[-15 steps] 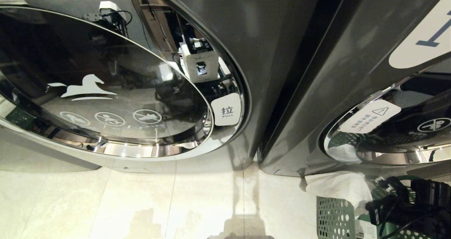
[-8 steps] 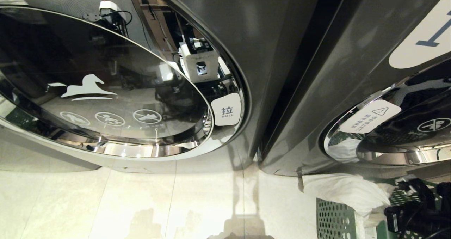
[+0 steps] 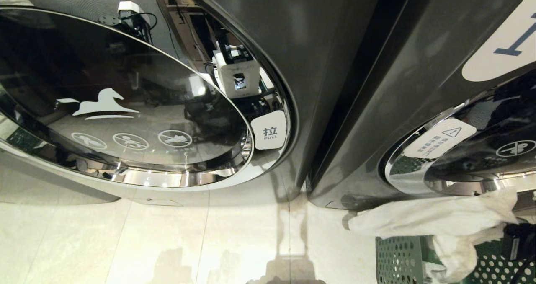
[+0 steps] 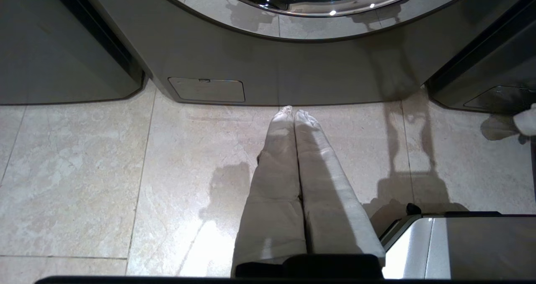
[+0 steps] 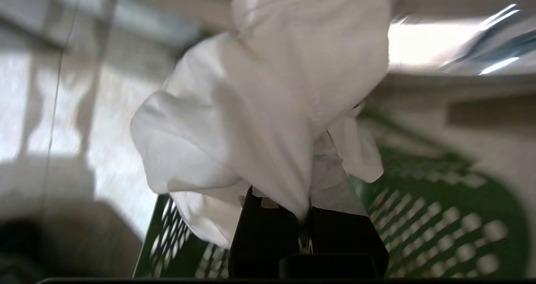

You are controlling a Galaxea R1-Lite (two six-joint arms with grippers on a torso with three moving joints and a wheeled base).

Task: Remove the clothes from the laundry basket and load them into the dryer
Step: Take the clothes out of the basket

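A white garment is held by the right gripper above the green laundry basket.

The right gripper's black fingers are clamped tight on a bunched fold of the cloth, and the rest of the garment billows away from them over the basket's perforated wall. In the head view the garment is stretched across the lower right corner, just under the chrome rim of the right-hand dryer door, with the basket below it on the tiled floor. A second machine's round glass door is seen on the left. The left gripper is parked low over the floor, its pale fingers pressed together on nothing.
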